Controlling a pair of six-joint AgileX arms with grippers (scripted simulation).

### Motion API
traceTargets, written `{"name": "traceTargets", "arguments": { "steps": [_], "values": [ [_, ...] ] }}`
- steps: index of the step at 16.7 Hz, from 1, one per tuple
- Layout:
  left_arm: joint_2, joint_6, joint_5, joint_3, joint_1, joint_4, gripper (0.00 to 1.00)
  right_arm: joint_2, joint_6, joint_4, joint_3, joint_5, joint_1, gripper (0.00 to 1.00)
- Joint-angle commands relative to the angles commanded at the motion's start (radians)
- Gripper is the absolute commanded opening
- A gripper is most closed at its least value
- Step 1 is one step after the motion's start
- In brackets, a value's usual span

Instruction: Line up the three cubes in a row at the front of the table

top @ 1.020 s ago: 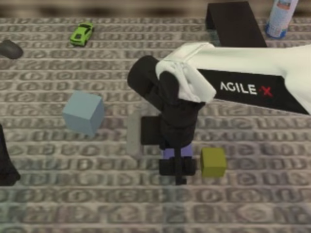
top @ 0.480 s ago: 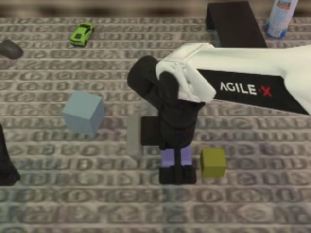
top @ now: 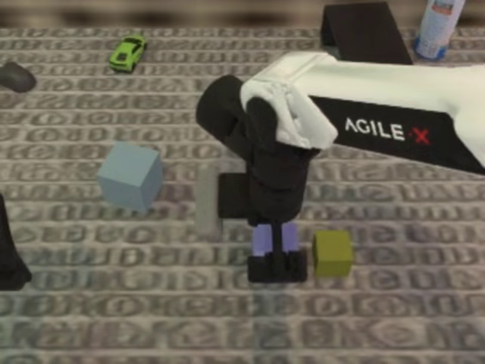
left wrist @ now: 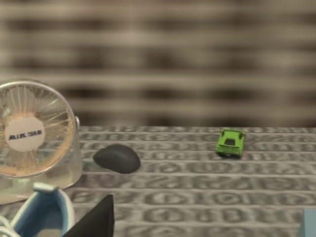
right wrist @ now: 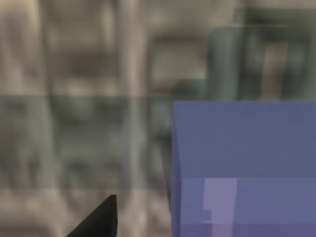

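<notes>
Reaching over the middle of the surface (top: 394, 303), the right hand (top: 277, 265) is being held low around the lavender cube (top: 264, 240), which is sitting on the surface between its fingers; whether it is being clenched or released cannot be told. The olive-yellow cube (top: 333, 252) is lying just right of it, the pale blue-grey cube (top: 130, 175) well left. The left arm (top: 10, 254) is being kept at the left edge.

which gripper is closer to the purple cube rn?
Right. The right gripper sits directly on the purple cube, beside the olive cube. The left arm is parked at the table's left edge, beyond the blue-grey cube.
</notes>
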Motion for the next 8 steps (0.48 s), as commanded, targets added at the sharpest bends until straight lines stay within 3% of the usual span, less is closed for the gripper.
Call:
{"name": "traceTargets", "arguments": {
  "steps": [8],
  "values": [
    [0.000, 0.000, 0.000, 0.000, 0.000, 0.000, 1.00, -0.047, -0.003, -0.179, 0.134, -0.002, 0.005, 1.00]
  ]
}}
